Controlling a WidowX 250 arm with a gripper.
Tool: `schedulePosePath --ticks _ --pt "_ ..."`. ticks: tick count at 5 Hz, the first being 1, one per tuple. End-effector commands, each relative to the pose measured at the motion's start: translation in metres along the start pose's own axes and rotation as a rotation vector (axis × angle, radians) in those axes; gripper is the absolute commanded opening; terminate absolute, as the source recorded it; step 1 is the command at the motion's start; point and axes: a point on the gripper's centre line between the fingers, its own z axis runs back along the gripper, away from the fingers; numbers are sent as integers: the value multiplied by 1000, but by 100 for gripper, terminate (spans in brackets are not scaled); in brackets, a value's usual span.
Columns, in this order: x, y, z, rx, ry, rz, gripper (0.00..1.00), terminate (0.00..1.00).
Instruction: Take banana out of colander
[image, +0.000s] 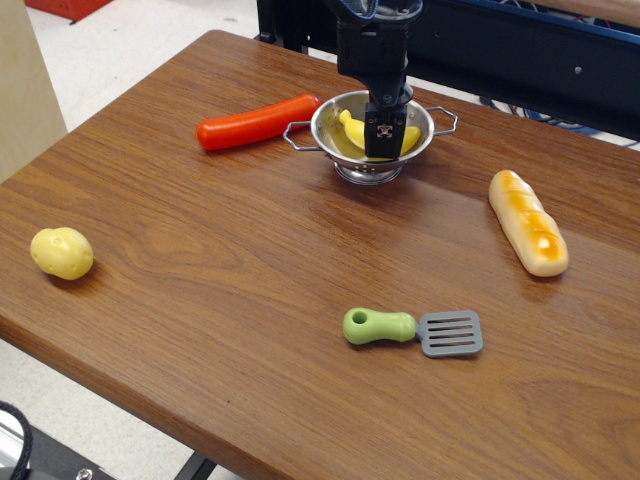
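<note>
Observation.image: gripper (383, 138) hides banana's (352, 130) middle inside colander (328, 128); grasp unclear.

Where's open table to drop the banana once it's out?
Widest bare patch: table centre, bordered by potato, sausage, spatula. Another between colander and bread loaf. Crowded at the back: sausage, colander, gripper over banana.

1 banana (352, 133), 1 colander (330, 128), 1 spatula (415, 330).
</note>
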Motion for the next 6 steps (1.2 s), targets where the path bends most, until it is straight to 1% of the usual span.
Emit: schedulePosePath --ticks 1,2,3,4,5,6 --pt "12 -19 18 -5 2 30 100 0" --pt "16 -26 8 18 -15 51 100 0" --pt "23 -22 1 36 -28 59 100 0" --pt "31 -15 -3 51 -47 50 0 0" --pt "39 -12 -5 35 -62 44 0 0" --pt "36 -15 9 -4 -65 14 0 0"
